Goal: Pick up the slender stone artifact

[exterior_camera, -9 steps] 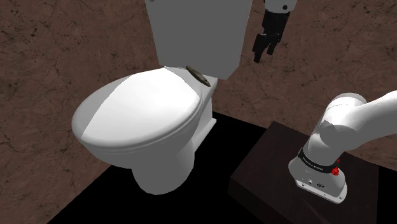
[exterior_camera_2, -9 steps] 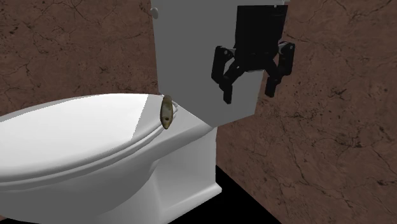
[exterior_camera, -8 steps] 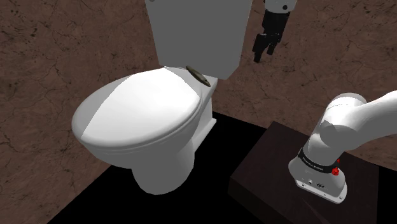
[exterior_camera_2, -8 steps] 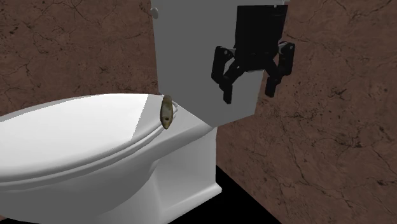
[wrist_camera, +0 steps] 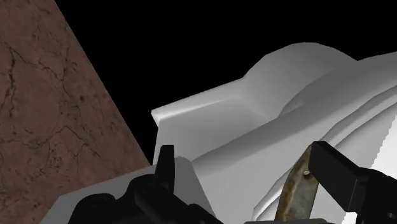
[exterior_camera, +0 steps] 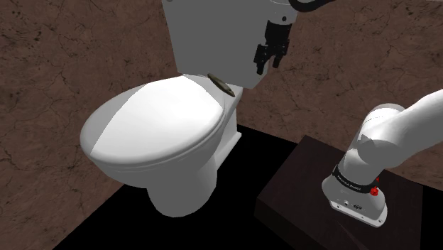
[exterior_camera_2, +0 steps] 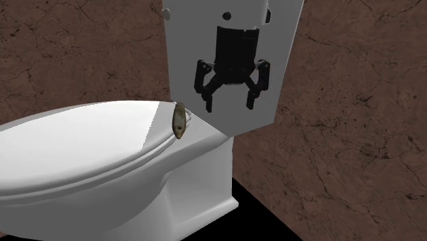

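Approach is the step in hand; nothing is grasped yet.

Shoulder view: the gripper (exterior_camera: 262,65) hangs in front of the tank (exterior_camera: 213,35), near its edge on this view's right. The stone (exterior_camera: 222,85), a thin dark sliver, lies on the toilet's ledge between the back of the lid (exterior_camera: 152,121) and the foot of the tank. It is below the gripper and to this view's left, clearly apart from it. The stand (exterior_camera: 305,185) sits at lower right.

Second exterior view: the gripper (exterior_camera_2: 229,104) points down with its fingers (exterior_camera_2: 207,103) spread and nothing between them. The stone (exterior_camera_2: 178,121) shows edge-on at the rear of the lid (exterior_camera_2: 75,144), lower than the fingertips and to this view's left.

Wrist view: both fingers (wrist_camera: 167,162) stand wide apart. The stone (wrist_camera: 298,191) appears beyond them, inside the gap but close to one finger, and neither looks to be touching it. Brown wall (wrist_camera: 44,108) and a black area lie past the toilet.

The next move, as I judge it, calls for a short shift toward the stone and a descent. The jaws should straddle its narrow width and the tips should reach almost to the ledge before closing, since the piece is thin and sits close to the tank.
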